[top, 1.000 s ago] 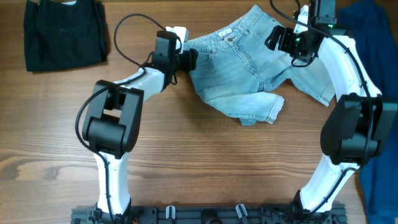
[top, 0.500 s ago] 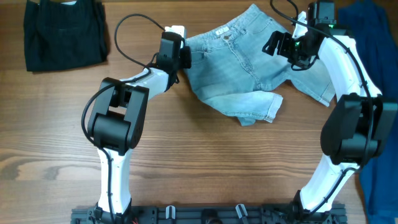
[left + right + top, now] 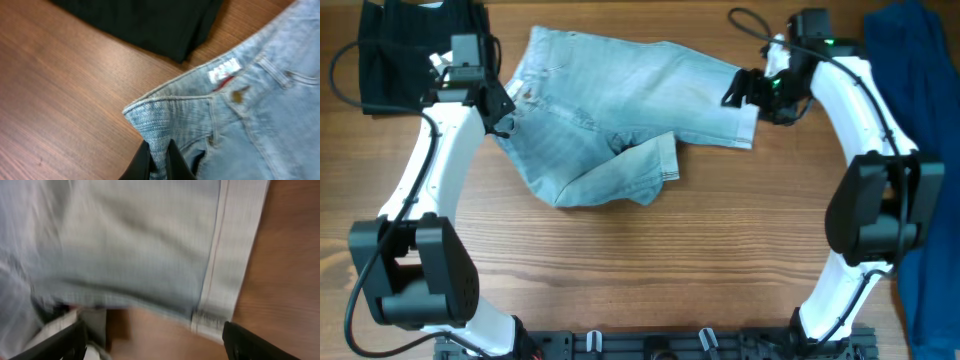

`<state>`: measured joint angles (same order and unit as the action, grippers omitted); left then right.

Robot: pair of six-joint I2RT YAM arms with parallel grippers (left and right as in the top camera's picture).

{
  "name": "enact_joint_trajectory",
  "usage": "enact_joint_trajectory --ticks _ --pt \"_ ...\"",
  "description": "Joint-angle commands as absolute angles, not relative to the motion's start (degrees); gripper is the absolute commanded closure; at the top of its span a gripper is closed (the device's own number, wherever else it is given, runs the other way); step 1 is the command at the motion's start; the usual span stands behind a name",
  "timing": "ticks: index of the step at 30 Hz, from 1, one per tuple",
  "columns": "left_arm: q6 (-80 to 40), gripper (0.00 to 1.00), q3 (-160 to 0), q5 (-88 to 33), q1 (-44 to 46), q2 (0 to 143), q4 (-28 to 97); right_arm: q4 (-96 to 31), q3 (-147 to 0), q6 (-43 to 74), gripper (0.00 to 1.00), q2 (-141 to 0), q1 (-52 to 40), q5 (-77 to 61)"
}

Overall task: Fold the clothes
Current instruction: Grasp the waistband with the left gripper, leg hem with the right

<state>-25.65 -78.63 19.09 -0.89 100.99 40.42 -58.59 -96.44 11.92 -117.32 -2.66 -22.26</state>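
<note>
My left gripper point(image 3: 159, 160) is clamped on the waistband corner of the faded light-blue denim shorts point(image 3: 610, 100). They run lengthwise toward my right gripper point(image 3: 744, 96), whose jaws stand apart at the leg hem.

Bright even light, soft shadows, sharp overhead view, left wrist slightly blurred, right wrist heavily motion-blurred

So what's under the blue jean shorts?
Mostly the wooden table shows around the shorts. One leg lies doubled over on top of them. The black garment sits beside them, not beneath. Anything under the middle is hidden by the denim.
</note>
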Motion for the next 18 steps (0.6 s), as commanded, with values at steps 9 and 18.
enact_joint_trajectory --ticks 9,18 --pt "-27.64 0.96 -78.65 17.15 -0.75 101.06 44.51 -49.74 -86.7 11.33 0.2 -116.14 -20.84 -28.29" --pt "-27.44 0.96 -78.65 17.23 -1.89 101.06 44.66 -44.47 -79.81 12.01 0.96 -114.54 -20.6 -26.92"
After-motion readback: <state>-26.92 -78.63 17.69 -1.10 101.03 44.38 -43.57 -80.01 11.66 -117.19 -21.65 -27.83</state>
